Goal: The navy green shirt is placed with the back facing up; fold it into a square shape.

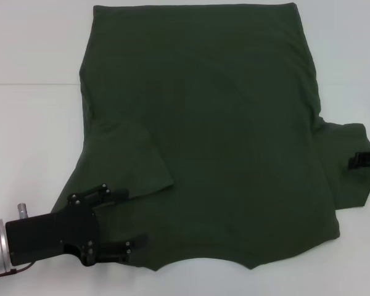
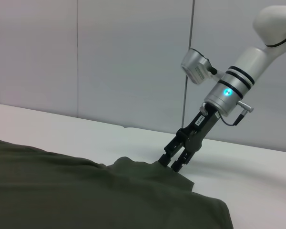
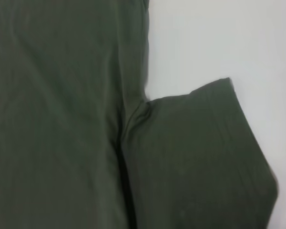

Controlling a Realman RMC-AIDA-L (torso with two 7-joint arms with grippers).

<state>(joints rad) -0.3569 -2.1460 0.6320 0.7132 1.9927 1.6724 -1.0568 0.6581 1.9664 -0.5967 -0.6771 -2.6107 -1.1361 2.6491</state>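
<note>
Navy green shirt spread flat, both grippers at its edges

Navy green shirt (image 1: pixel 216 142) covers most of the white table (image 1: pixel 31 135), lying flat with its hem at the far side and its collar edge at the near side. Its cloth is plain and dark, with only soft creases. On the left, the left sleeve (image 1: pixel 132 163) is folded inward so that it lies on top of the body of the shirt, its cuff edge slanting toward the near side. On the right, the right sleeve (image 1: pixel 348 166) lies spread out on the table, away from the body; the right wrist view shows this sleeve (image 3: pixel 195 157) flat beside the shirt's side seam, with bare table past it.

The left gripper (image 1: pixel 120 225) lies at the near left corner of the shirt, by the shoulder, its black fingers (image 1: pixel 114 192) set wide apart and raised over the fabric there, one toward the folded sleeve and one toward the near edge. No cloth is caught between them.

The right gripper (image 2: pixel 174 161) is at the right edge of the scene, at the outer end of the spread sleeve. In the left wrist view it slants down with its tips touching a small raised ridge of the fabric, the fingers widely parted.
</note>
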